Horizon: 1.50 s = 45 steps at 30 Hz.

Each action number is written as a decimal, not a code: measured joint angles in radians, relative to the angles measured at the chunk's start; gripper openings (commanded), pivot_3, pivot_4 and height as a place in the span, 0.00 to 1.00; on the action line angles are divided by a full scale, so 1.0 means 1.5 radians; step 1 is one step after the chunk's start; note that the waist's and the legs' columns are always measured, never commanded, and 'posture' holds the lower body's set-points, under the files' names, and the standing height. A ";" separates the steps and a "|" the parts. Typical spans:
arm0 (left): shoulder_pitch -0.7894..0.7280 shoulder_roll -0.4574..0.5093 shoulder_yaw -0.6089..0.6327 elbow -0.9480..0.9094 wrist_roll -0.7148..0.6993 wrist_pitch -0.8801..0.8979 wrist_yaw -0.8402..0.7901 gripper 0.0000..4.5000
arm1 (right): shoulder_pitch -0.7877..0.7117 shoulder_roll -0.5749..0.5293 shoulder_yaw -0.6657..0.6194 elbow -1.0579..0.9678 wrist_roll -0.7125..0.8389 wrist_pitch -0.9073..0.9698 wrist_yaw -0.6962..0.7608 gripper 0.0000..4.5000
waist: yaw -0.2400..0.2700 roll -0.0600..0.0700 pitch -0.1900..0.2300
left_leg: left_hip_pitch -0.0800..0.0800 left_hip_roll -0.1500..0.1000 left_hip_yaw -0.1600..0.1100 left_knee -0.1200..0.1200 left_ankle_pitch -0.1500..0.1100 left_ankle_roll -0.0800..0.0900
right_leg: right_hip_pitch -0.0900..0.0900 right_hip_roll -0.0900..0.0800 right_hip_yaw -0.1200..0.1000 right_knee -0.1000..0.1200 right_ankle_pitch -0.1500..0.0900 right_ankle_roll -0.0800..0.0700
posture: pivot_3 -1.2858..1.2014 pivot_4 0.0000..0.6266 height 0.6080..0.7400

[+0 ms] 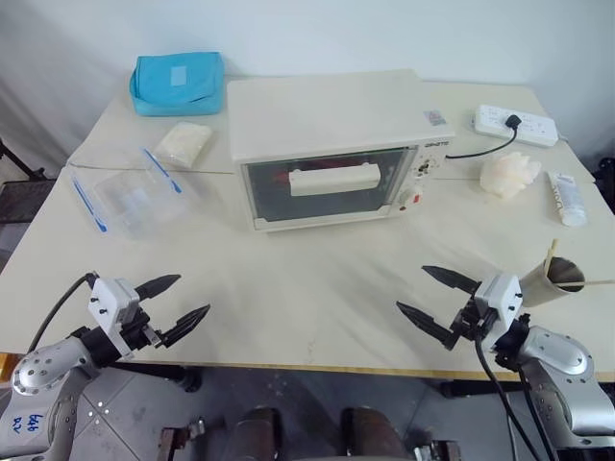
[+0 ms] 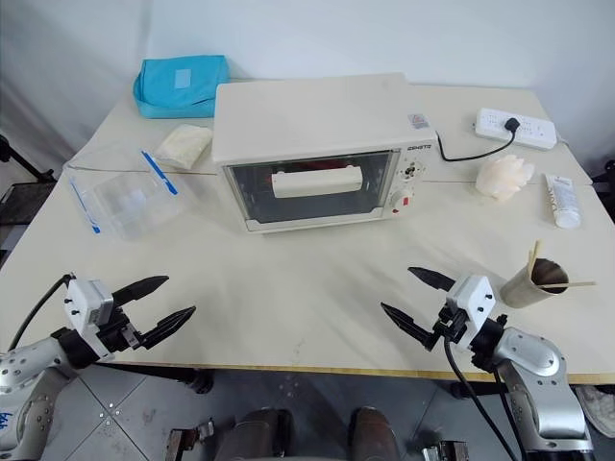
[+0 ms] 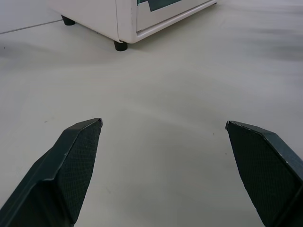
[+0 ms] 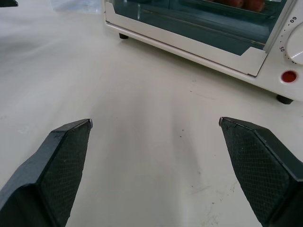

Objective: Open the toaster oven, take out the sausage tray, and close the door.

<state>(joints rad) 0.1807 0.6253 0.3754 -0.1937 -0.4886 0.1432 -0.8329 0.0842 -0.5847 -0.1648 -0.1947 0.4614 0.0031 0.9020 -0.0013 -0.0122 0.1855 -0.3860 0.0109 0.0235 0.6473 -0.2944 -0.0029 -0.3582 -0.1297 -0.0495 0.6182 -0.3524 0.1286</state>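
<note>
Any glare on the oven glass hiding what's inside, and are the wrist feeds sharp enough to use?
Left eye view: the door glass is dim with mild reflection; red shapes show behind the handle, the tray itself unclear. Right wrist view: sharp on the toaster oven, sausages glimpsed through the glass; soft shadows on the table. Left wrist view: crisp, even light, no glare.

The toaster oven (image 1: 332,144) is cream-white with a red light (image 4: 288,76). The pouch (image 1: 178,83) is turquoise. The plastic bags (image 1: 130,197) are clear with blue strips. The tabletop (image 1: 307,298) is cream. Pincer fingers (image 3: 71,165) are black with a cross-hatched pattern.
</note>
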 measured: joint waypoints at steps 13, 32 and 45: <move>-0.048 0.012 0.070 0.000 -0.196 0.154 -0.021 0.99 | -0.159 0.032 0.027 -0.074 0.105 0.188 -0.070 1.00 | -0.007 0.000 0.000 | 0.000 0.001 0.000 0.000 0.001 -0.002 | -0.001 0.000 -0.001 0.002 0.000 0.000 | 0.52 0.24 1.00; -0.069 0.007 0.048 -0.129 -0.240 0.230 0.036 0.99 | -0.447 0.137 0.106 0.210 0.008 0.153 -0.043 1.00 | -0.009 0.000 0.000 | -0.001 0.001 0.007 0.001 0.000 0.000 | -0.003 0.001 -0.003 0.003 0.000 0.001 | 0.52 0.24 1.00; -0.072 0.004 0.048 -0.122 -0.251 0.239 0.043 0.99 | -0.406 0.099 0.105 0.186 0.007 0.063 0.105 1.00 | -0.017 0.000 0.000 | -0.001 0.001 0.008 0.001 -0.001 0.000 | -0.004 0.001 -0.002 0.004 0.001 0.001 | 0.52 0.24 1.00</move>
<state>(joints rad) 0.0729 0.6320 0.4476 -0.3762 -0.8650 0.5023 -0.7690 -0.5254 -0.4368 -0.0068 0.0844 0.4715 0.0983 1.0601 -0.0273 -0.0123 0.1856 -0.3870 0.0122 0.0350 0.6492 -0.2952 -0.0028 -0.3645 -0.1287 -0.0523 0.6240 -0.3516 0.1301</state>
